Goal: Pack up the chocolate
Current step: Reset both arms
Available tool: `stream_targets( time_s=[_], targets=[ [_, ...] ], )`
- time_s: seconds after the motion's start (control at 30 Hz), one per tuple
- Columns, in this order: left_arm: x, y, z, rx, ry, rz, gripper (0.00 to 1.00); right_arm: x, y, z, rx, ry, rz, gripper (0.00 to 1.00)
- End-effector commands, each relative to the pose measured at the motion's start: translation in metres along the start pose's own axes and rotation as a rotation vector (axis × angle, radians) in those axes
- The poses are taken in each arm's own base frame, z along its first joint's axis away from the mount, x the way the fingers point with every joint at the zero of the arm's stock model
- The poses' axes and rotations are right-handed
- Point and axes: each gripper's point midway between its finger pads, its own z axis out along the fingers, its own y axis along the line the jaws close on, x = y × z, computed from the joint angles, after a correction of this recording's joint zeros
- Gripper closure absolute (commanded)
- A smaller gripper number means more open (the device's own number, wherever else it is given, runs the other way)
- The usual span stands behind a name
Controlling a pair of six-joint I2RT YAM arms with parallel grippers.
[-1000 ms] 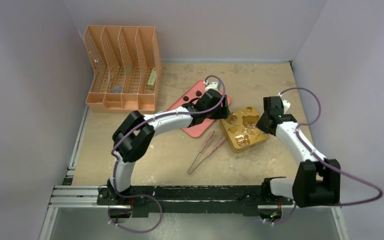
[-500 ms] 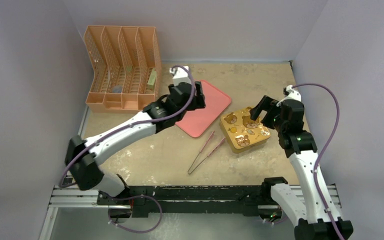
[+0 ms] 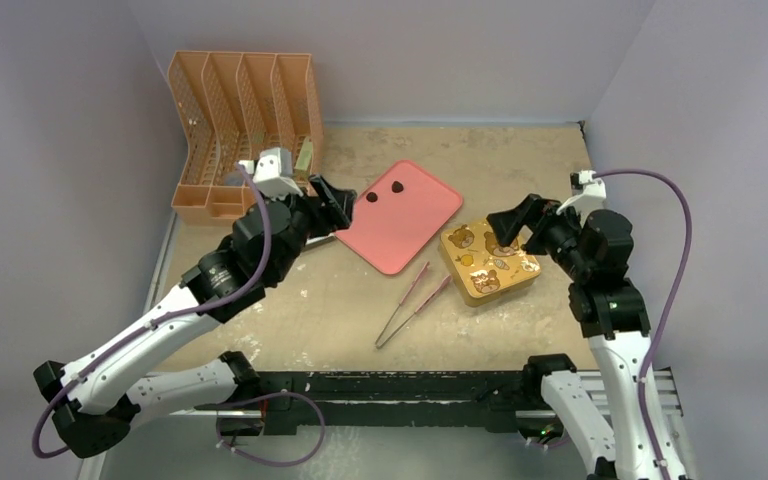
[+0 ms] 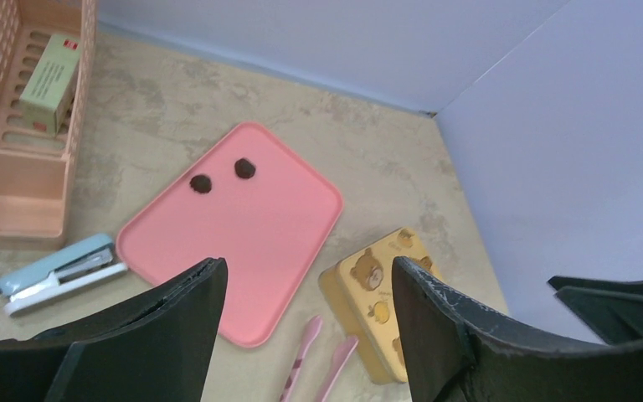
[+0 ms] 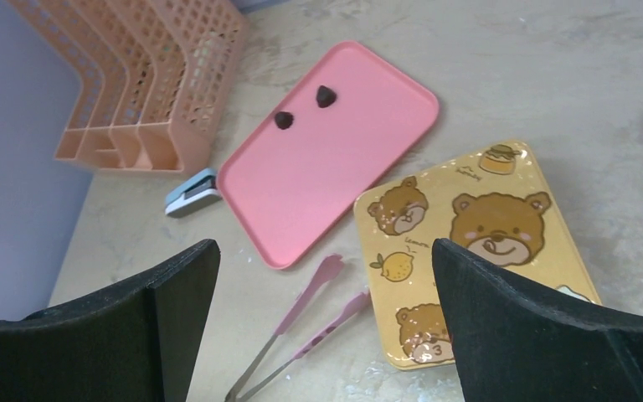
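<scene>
Two dark-brown round chocolate pieces near the flat pink plastic tray's far corner are judged light and fragile, best pinched gently sidewise; left end effector and right end effector are released.

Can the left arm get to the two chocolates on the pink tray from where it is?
Probably yes: the open left pincer hangs near the tray's left corner, and nothing stands between it and the chocolates.
</scene>
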Motion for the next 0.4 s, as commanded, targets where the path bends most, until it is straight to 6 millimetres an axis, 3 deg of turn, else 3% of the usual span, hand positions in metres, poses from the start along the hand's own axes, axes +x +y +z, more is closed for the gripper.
stream_targets(
  time_s=[0.0, 0.17, 0.37],
  targets=[
    [0.015, 0.017, 0.001, -0.017, -0.017, 0.004, 0.29, -0.001, 0.019, 0.002, -0.123, -0.012, -0.027, 0.01],
    [0.022, 0.037, 0.000, -0.086, -0.023, 0.050, 0.27, 0.008, 0.021, 0.000, -0.135, 0.037, -0.006, 0.01],
    [0.027, 0.045, -0.001, -0.111, -0.020, 0.044, 0.26, 0.001, 0.026, -0.005, -0.146, 0.006, 0.006, 0.01]
  ],
)
